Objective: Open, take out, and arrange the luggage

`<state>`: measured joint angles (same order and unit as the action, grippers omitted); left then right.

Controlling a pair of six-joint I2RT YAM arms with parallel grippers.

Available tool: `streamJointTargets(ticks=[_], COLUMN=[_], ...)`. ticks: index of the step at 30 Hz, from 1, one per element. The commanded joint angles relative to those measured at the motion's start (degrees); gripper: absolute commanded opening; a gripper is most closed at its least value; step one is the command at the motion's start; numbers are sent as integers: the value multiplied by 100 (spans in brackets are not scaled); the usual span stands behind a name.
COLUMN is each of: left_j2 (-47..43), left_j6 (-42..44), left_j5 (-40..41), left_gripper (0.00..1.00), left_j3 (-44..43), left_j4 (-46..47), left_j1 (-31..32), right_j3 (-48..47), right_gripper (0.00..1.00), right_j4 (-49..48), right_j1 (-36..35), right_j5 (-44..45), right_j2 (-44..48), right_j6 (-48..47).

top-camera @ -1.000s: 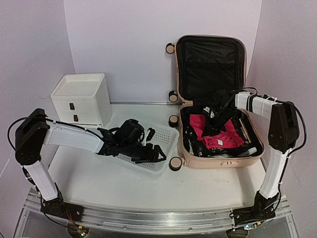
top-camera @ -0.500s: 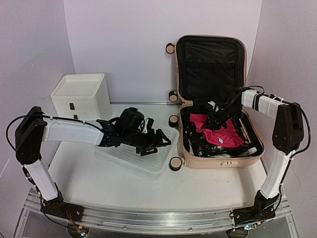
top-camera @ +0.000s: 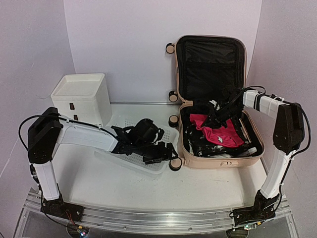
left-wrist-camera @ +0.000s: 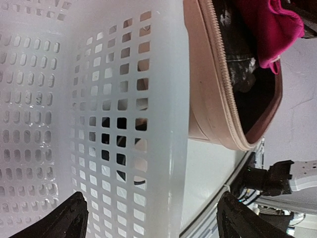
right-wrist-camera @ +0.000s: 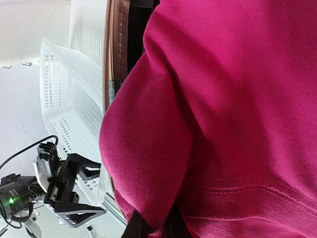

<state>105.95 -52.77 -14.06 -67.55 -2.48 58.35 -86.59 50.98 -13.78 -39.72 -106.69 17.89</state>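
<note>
The pale pink suitcase lies open at the right, its black-lined lid upright against the back wall. A magenta garment lies on dark items inside. My right gripper is inside the case at the garment's far left part. In the right wrist view its fingers are shut on a fold of the magenta garment. My left gripper hovers over the right end of the white mesh basket, next to the case. In the left wrist view it is wide open and empty, with the suitcase's zipped edge ahead.
A white plastic drawer unit stands at the back left. The suitcase's caster wheels stick out toward the basket. The basket's wall stands between my left fingers and the case.
My left arm has moved slightly right over the basket, its gripper now close to the suitcase's left side. My right gripper has stayed on the magenta garment, shifting slightly.
</note>
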Motion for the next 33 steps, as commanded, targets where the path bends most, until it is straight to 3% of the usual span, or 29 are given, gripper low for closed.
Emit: streamJointTargets(ticks=[1,7,12,21,27,33], left_j2=[369,728,944,1486,1848,2001], left_j6=[1126,1374,1176,865,338,8], left_j5=[1186,1968,1863,1439,851,1055], left_gripper=[91,74,60,66,49,39], left_j3=[-1115,-1799,-2165,-2881,-3059,-3322], left_j4=[-1042,-1796,-1804,-1711,-965,-556], left_j1=[36,-47,-227,-461,-740,-890], right_j3=[-11,77,174,244,295,400], right_gripper=[0,0,0,0,0,0], right_j4=[-306,-385,-442,-459,-522,-706], right_j1=[16,18,16,16,16,16], right_j5=[-265,-313,-288,-317,-359,-369], right_j2=[281,311,385,484,528,638], right_j6=[4,70,106,134,269,475])
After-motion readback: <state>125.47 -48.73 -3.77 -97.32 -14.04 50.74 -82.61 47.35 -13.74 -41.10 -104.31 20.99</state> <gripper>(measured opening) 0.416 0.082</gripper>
